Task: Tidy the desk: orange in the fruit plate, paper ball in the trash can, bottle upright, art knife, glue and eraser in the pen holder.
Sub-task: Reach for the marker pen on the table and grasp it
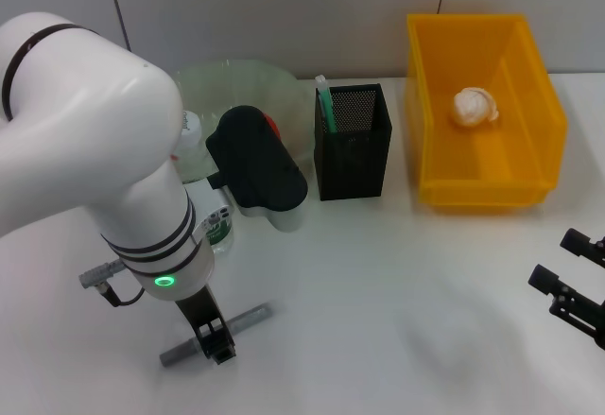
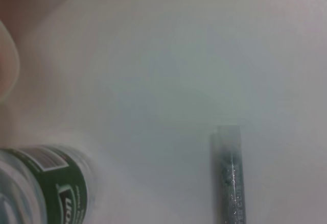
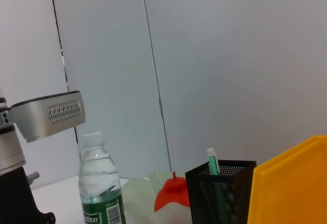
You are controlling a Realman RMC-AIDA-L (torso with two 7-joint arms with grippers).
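Grey art knife point(image 1: 216, 336) lies flat on the desk point(image 1: 397, 302) at the near left, and the left gripper point(image 1: 216, 337) sits right over its middle with fingers straddling it, though I can't tell if they've pinched yet. Probably grabbing mid-handle so it carries level to the pen holder point(image 1: 352, 141). Right gripper point(image 1: 575, 287) waits at the right edge, fingers spread.

You have open white surface point(image 1: 397, 292) across the middle and front, between the grey stick-shaped art knife point(image 1: 248, 319) and the parked right gripper point(image 1: 572, 287). At the back, the black mesh pen holder point(image 1: 353, 146) and yellow plastic bin point(image 1: 484, 108) stand near each other with a narrow gap. The clear water bottle point(image 3: 100, 191) and your bulky left arm point(image 1: 104, 150) crowd the left side.
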